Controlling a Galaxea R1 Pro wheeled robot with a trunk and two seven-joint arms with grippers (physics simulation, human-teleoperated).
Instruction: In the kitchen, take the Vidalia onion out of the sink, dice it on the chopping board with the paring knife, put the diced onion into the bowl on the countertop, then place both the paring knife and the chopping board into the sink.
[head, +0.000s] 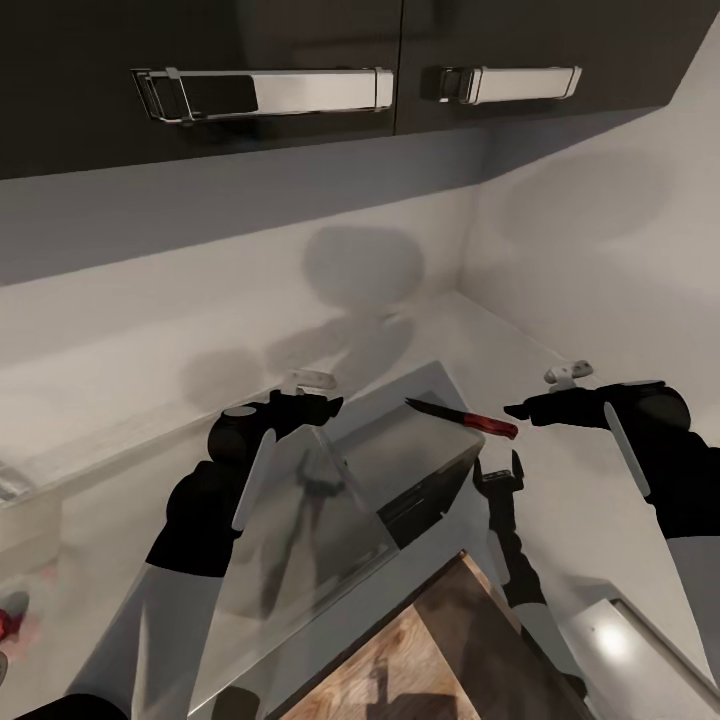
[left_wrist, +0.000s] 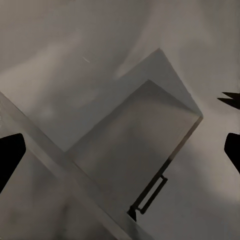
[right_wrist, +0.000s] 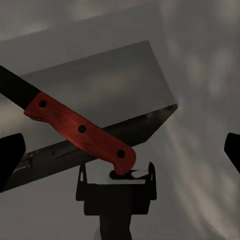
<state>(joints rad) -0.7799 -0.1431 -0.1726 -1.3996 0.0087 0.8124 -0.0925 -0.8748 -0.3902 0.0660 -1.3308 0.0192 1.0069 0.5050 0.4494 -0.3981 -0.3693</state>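
Right pincer (head: 512, 410) released beside paring knife (head: 462, 418), dark pointed blade, red handle, over sink (head: 420, 470).

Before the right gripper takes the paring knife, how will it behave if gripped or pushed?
The paring knife looks rigid and light. Lying flat, it should slide or pivot rather than roll. Its blade seems to overhang the sink basin, so a push may drop it in.

Dark, glossy wall cabinets (head: 300, 60) with long chrome bar handles (head: 265, 92) hang above plain white walls (head: 150, 260) that meet in a corner at the right. Soft round shadows fall across the wall below the cabinets, and a strip of brown wood-grain floor (head: 420, 660) shows at the bottom edge.
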